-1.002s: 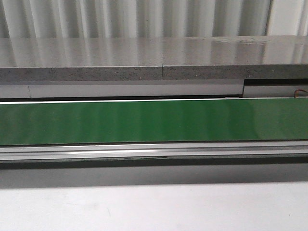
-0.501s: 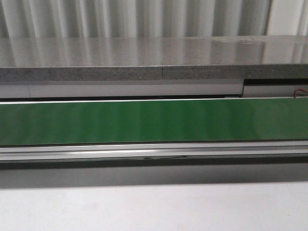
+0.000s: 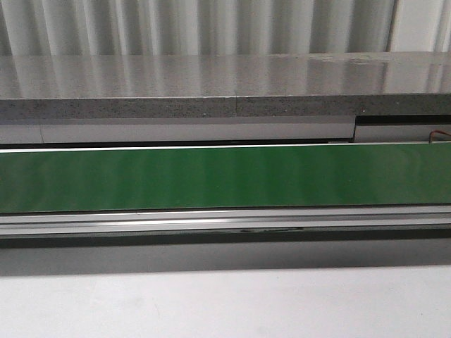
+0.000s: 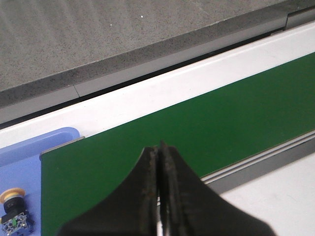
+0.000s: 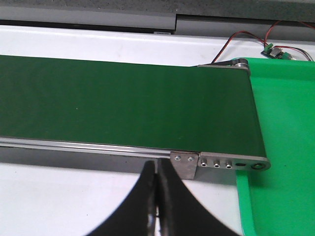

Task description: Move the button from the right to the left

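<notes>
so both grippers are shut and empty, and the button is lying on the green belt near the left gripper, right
Not quite. The left gripper and right gripper are shut and empty, but the button is not on the green belt. The left wrist view shows it on the blue tray beside the belt's end.

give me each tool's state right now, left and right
Left tool: closed, holding nothing.
Right tool: closed, holding nothing.

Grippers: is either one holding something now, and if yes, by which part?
Nothing is held. The left gripper and right gripper are both shut on nothing. The button lies apart on the blue tray.
</notes>
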{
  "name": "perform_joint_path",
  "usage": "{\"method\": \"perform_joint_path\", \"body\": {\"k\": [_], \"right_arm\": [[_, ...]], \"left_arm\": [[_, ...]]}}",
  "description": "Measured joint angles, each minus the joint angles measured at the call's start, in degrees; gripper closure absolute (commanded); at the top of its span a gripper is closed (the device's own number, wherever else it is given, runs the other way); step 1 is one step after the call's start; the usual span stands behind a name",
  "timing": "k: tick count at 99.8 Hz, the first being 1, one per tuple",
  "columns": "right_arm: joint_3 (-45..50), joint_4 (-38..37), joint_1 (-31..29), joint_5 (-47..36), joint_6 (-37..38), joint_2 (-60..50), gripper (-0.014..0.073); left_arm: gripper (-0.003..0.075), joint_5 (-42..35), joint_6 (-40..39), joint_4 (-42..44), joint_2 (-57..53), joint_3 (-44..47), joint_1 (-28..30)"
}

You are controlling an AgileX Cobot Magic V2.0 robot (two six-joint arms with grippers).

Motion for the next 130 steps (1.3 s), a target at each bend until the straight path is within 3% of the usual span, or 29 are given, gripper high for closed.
{"method": "perform_joint_path", "body": {"k": [17, 41, 64, 94, 130], "right_arm": [[0.0, 0.0, 0.0, 0.1, 0.0, 0.0, 0.0661], [0.0, 0.0, 0.0, 0.1, 0.0, 0.0, 0.0661], [0.0, 0.0, 0.0, 0.1, 0.0, 0.0, 0.0661], [0.0, 0.0, 0.0, 0.1, 0.0, 0.0, 0.0661], [0.0, 0.0, 0.0, 0.1, 0.0, 0.0, 0.0661]], "left_arm": [[0.0740, -2.7, -1.7, 1.9, -0.5, 0.7, -0.5], [0.0740, -16.6, -23.1, 19.4, -4.7, 9.9, -5.0], [0.0740, -31.9, -33.0, 26.7, -13.3, 23.7, -8.4], [0.0740, -33.5, -38.5, 29.3, -24.3, 35.9, -8.4], [0.0740, -35.8, -40.9, 32.0, -24.6, 36.0, -5.6]]}}
